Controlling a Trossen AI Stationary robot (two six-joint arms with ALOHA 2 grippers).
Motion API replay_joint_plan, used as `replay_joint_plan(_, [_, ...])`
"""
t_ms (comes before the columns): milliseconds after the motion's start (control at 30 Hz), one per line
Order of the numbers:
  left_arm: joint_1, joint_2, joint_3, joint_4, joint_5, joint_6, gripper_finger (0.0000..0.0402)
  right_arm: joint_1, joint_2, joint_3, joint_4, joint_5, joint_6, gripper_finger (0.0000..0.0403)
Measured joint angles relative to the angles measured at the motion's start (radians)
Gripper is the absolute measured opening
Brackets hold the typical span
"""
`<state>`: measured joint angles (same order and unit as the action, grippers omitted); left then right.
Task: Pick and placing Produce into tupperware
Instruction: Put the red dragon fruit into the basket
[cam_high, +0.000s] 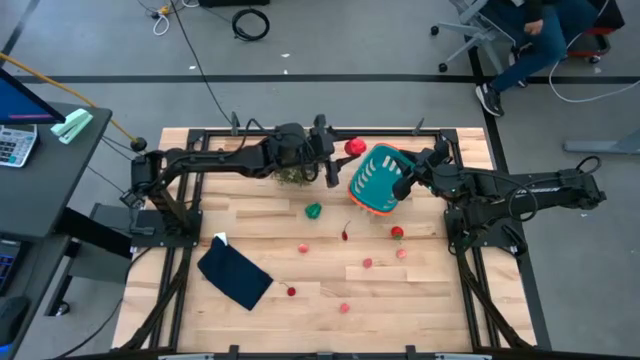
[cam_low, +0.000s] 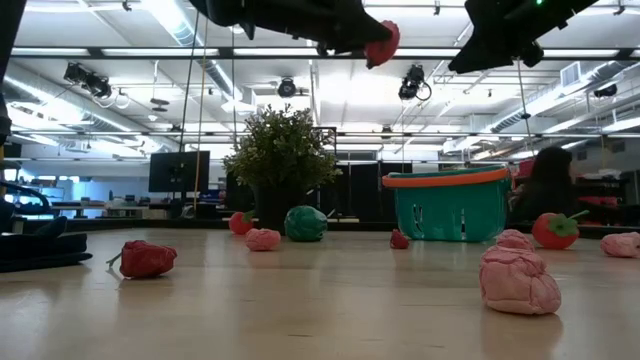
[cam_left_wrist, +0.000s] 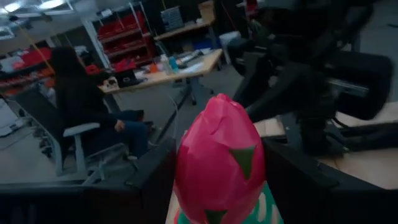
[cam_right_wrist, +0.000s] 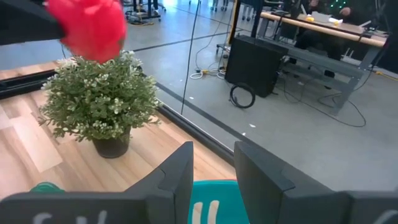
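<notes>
Hovering high at the table's far side, our left gripper (cam_high: 345, 150) is clenched around a pink dragon fruit (cam_left_wrist: 219, 158), just left of the teal basket (cam_high: 377, 180). It looks light and soft, so a hold across its middle seems safest. Our right gripper (cam_high: 408, 181) hovers empty above the basket's right rim in the high view. We can't make out anything inside. Other produce lies scattered nearer: a green piece (cam_high: 313, 211), a tomato (cam_high: 397, 234), pink bits.

Light: we see bright ceiling strips (cam_low: 180, 25) at 12 o'clock, glaring.
Blur: near pink fruit (cam_left_wrist: 219, 163) looks soft to us.
</notes>
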<state>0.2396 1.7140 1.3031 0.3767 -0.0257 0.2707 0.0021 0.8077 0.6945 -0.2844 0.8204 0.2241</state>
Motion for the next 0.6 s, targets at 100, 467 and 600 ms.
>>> replay_joint_plan(100, [0.01, 0.037, 0.001, 0.066, 0.032, -0.033, 0.0233, 0.0, -0.007, 0.0, 0.0, 0.0, -0.012, 0.0124])
replay_joint_plan(467, [0.035, 0.24, 0.094, 0.207, 0.088, -0.13, 0.0234, 0.0, -0.066, 0.0, -0.004, 0.0, -0.018, 0.0124])
replay_joint_plan(600, [0.025, 0.331, 0.213, 0.112, 0.113, -0.129, 0.0231, 0.0, -0.076, 0.0, -0.006, 0.0, -0.018, 0.0124])
